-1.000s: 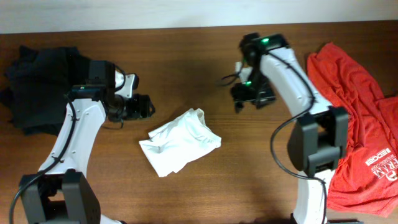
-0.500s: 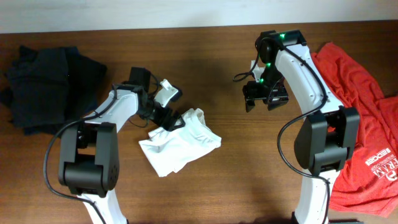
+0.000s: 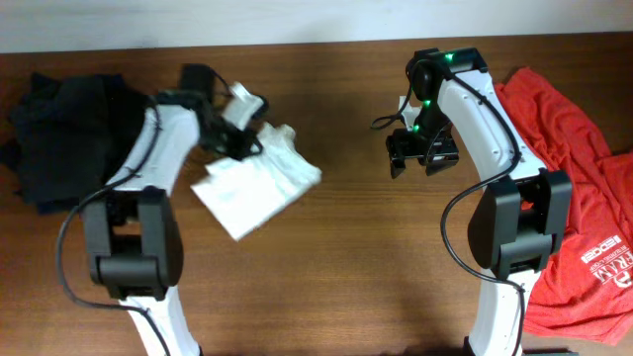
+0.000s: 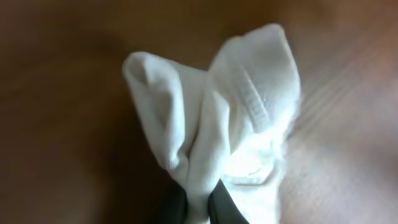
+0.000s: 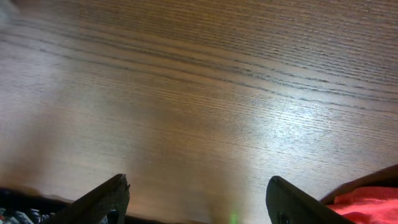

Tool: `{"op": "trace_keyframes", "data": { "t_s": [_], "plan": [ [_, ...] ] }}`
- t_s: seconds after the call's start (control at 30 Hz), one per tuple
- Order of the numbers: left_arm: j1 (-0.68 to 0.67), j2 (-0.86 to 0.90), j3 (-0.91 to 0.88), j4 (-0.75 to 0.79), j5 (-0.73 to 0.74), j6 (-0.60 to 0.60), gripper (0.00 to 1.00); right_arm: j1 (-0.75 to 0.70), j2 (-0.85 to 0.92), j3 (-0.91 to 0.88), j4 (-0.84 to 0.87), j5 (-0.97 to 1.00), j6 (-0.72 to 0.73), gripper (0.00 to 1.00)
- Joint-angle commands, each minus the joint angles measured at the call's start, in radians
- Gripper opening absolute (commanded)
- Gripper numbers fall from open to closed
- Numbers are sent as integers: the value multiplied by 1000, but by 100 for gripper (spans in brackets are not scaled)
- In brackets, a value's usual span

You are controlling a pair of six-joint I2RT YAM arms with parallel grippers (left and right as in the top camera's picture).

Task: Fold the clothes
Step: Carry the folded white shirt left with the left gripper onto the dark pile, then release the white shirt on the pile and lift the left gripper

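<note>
Across my table, the orange-red shirt sprawls at three o'clock and the dark pile sits at ten. The white T-shirt is bunched just left of centre. I judge it light, limp and prone to sag, best taken at a hem. My left gripper pinches a fold of it. The right gripper gapes wide and holds nothing.

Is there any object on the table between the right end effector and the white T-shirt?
No, nothing visible. Only bare table lies between the open right end effector and the white T-shirt, which the left end effector is gripping.
</note>
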Motion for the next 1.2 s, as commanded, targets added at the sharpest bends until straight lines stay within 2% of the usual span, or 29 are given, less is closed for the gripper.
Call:
{"op": "trace_keyframes", "data": {
  "t_s": [0.0, 0.2, 0.37, 0.5, 0.67, 0.87, 0.97, 1.0, 1.03, 1.07, 1.13, 1.17],
  "plan": [
    [110, -118, 136, -52, -101, -60, 1, 3, -26, 15, -2, 10, 5, 74],
    [317, -244, 153, 19, -168, -85, 1, 3, -26, 15, -3, 9, 5, 74],
    [455, -248, 153, 128, -168, -208, 1, 3, -26, 15, -9, 9, 5, 74],
    [522, -246, 152, 153, -168, -220, 1, 3, -26, 15, -10, 9, 5, 74],
    [593, -182, 151, 171, -169, -235, 1, 3, -26, 15, -17, 9, 5, 74],
    [679, -95, 151, 288, -170, -253, 4, 4, -26, 15, -18, 9, 5, 74],
    [721, -29, 151, 329, -269, -299, 5, 4, -26, 15, -18, 9, 5, 74],
    [735, -21, 151, 333, -296, -325, 8, 4, -26, 15, -18, 9, 5, 74],
    [759, -17, 151, 336, -353, -411, 16, 4, -26, 15, -18, 9, 5, 75],
    [780, -17, 151, 348, -360, -482, 47, 4, -26, 15, -18, 9, 5, 75],
    [809, -18, 169, 349, -313, -500, 84, 4, -26, 15, -18, 9, 5, 75],
    [821, -29, 190, 330, -272, -500, 95, 4, -26, 15, -18, 9, 5, 75]
  ]
}}
